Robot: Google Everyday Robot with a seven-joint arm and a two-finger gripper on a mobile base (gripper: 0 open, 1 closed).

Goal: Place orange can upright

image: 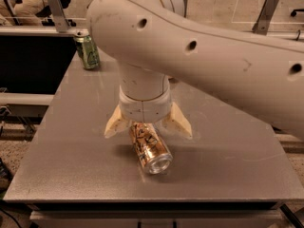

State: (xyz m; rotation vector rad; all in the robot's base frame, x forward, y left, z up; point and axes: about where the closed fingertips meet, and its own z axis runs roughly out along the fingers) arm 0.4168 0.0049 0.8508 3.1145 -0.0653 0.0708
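The orange can (pixel 151 147) is shiny copper-orange with dark scribbly markings. It lies on its side near the middle front of the grey table (pixel 71 151), its silver end toward me. My gripper (pixel 148 128) hangs straight down over the can's far end. Its two cream fingers (pixel 117 122) are spread wide, one on each side of the can. The fingers do not close on the can. The can's far end is hidden under the wrist.
A green can (pixel 87 52) stands upright at the table's far left corner. The big white arm (pixel 213 65) crosses the upper right of the view. A dark shelf and metal rail lie beyond the left edge.
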